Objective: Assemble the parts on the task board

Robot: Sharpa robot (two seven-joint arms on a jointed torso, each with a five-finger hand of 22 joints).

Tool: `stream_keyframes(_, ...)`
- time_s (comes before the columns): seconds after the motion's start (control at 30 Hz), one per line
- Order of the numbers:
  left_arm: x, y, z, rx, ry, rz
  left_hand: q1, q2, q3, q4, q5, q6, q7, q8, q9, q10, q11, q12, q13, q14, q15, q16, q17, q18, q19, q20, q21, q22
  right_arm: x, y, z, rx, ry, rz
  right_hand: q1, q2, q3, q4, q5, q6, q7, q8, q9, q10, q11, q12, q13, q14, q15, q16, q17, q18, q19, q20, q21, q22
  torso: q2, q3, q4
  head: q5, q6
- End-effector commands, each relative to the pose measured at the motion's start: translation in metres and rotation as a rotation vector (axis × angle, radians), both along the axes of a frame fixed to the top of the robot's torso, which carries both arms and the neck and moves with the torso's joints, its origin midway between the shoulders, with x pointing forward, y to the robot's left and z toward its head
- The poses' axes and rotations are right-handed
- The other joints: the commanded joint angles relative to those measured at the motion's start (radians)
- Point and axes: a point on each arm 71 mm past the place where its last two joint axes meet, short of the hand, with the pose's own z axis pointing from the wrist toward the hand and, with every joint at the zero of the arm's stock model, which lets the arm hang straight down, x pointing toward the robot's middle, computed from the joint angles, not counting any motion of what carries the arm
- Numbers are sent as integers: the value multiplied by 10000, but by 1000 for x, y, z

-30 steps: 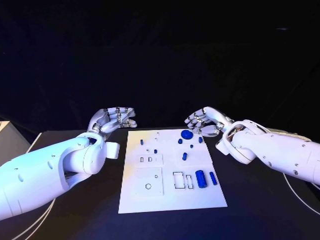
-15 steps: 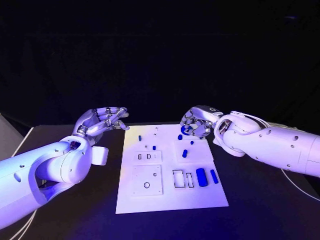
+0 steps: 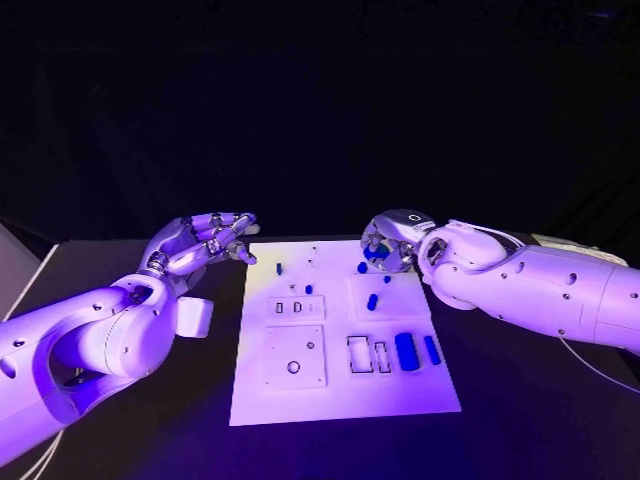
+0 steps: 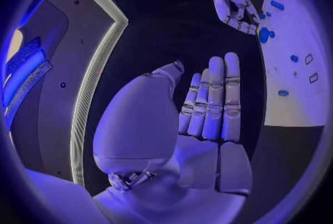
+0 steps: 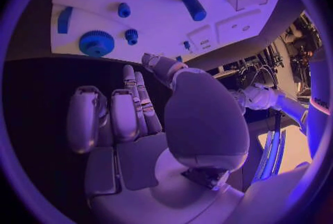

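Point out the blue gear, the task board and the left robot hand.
blue gear (image 5: 96, 43), right wrist view, toothed top face.
task board (image 3: 342, 393), head view, bare near part.
left robot hand (image 3: 202, 240), head view, middle of the hand.

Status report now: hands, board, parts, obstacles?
Left hand open beside board. Right hand open above gear. Parts loose. No obstacles.

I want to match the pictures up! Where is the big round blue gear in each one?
Head view: the blue gear sits at the task board's far edge, partly hidden by the right robot hand.
Left wrist view: the gear is next to the right robot hand's fingertips.
Right wrist view: the gear is at the board's edge, beyond that hand's fingers.
Shared landmark: the white task board.
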Motion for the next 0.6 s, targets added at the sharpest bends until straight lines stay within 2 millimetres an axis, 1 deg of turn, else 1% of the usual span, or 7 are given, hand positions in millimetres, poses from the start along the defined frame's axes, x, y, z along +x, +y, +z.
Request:
stream_keyframes(0.03, -2, -2, 2, -85, -62, -253, -77, -29, 70, -4, -32, -65, -7, 72, 23, 19, 18, -47, 12, -116, 3, 107, 36, 93, -136, -20, 139, 84, 1, 0, -2, -589, 59, -162, 18, -112, -43, 38, -65, -34, 8, -54, 21, -78, 8, -19, -5, 318, 64, 61, 17, 10, -15, 77, -18, -11, 102, -4, 58, -29, 20)
stream_keyframes(0.2, -2, -2, 4, -87, -106, -245, -77, -29, 70, -4, -32, -65, -7, 72, 23, 19, 18, -47, 12, -116, 3, 107, 36, 93, -136, -20, 139, 84, 4, 2, -3, -676, 121, -183, 26, -93, -60, 59, -64, -3, -17, -38, 37, -78, -3, -6, 4, 313, 62, 66, -8, 14, -19, 83, -18, -12, 175, -6, 102, -66, 27)
stream_keyframes(0.33, -2, -2, 5, -92, -127, -250, -80, -33, 75, -7, -32, -70, -4, 72, 26, 14, 20, -48, 12, -127, 4, 131, 45, 93, -162, -18, 175, 110, 6, 1, -5, -785, 226, -223, 48, -66, -70, 81, -52, 42, -44, -14, 60, -60, -21, 8, 14, 311, 52, 91, -5, 16, -19, 85, -6, 3, 200, -16, 147, -86, -4)
stream_keyframes(0.4, -3, -1, 5, -91, -133, -247, -80, -33, 75, -7, -32, -70, -4, 72, 26, 14, 20, -48, 12, -127, 4, 131, 45, 93, -162, -18, 175, 110, 7, 1, -6, -846, 290, -255, 48, -60, -76, 90, -53, 56, -50, -6, 67, -53, -25, 11, 17, 309, 48, 93, -12, 18, -21, 85, -6, 4, 226, -14, 163, -88, -12)
stream_keyframes(0.5, -3, -1, 6, -86, -140, -237, -80, -33, 75, -7, -32, -70, -4, 72, 26, 14, 20, -48, 12, -127, 4, 131, 45, 93, -162, -18, 175, 110, 8, -1, -7, -915, 354, -301, 45, -61, -88, 104, -58, 50, -60, -10, 72, -35, -33, 17, 22, 322, 43, 140, 54, 12, -9, 83, 23, 43, 251, -14, 168, -99, -21)
stream_keyframes(0.6, -3, 0, 6, -85, -147, -228, -80, -33, 75, -7, -32, -70, -4, 72, 26, 14, 20, -48, 12, -127, 4, 131, 45, 93, -162, -18, 175, 110, 10, -2, -8, -981, 427, -331, 45, -60, -89, 107, -58, 52, -61, -9, 73, -32, -35, 18, 23, 323, 42, 145, 60, 13, -11, 83, 20, 38, 276, -23, 183, -117, -20)
